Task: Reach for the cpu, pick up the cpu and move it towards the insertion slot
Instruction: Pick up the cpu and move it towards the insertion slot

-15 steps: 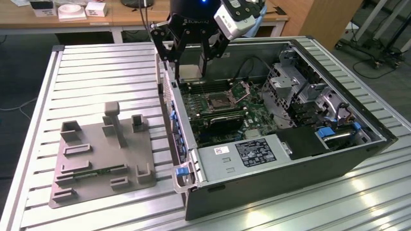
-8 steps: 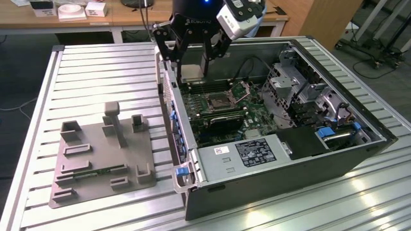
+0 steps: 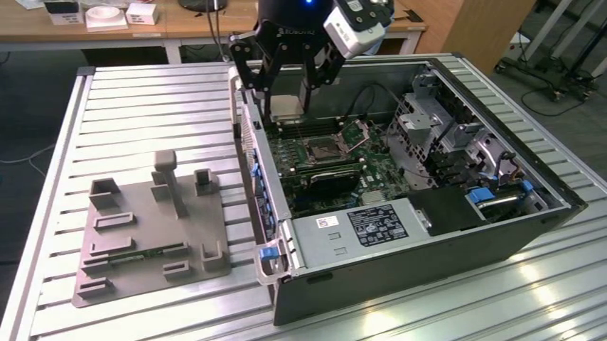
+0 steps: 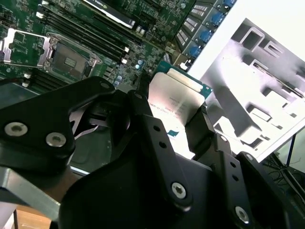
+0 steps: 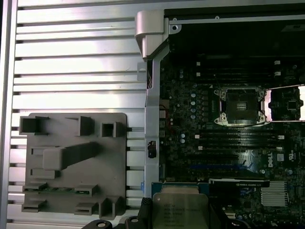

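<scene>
Slatted aluminium bench carries an open computer case with its green motherboard exposed, beside a grey fixture tray. Gripper hangs over the case's side wall, its fingers pinching the cpu by opposite edges, which keeps the silver lid level and clear of the board. Insertion slot lies near, hinged plate raised, apparently to admit the chip.

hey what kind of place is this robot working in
Probably a robotics lab or test workshop. An open computer case lies on a slatted metal table beside a grey parts fixture, with wooden desks behind. The gripper holds a cpu.
</scene>
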`<state>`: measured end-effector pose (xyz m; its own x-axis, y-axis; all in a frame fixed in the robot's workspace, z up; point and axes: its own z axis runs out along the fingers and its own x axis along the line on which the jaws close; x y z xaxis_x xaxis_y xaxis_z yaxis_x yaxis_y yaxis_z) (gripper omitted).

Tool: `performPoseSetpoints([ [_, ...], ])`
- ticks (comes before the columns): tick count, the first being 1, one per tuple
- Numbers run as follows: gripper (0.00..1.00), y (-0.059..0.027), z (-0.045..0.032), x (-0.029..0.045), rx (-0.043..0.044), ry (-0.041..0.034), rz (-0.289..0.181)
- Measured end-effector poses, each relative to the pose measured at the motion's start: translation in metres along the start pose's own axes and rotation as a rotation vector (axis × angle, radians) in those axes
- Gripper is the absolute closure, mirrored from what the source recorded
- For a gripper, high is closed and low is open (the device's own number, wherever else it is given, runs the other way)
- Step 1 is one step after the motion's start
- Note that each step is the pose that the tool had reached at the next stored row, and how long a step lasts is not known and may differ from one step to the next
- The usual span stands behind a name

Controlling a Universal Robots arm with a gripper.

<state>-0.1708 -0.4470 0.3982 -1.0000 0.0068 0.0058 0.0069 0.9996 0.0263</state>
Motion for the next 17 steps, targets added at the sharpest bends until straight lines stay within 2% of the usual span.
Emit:
performPoseSetpoints([
  [17, 0.46, 0.0001, 0.0002, -0.0069, 0.0, 0.0, 0.0],
])
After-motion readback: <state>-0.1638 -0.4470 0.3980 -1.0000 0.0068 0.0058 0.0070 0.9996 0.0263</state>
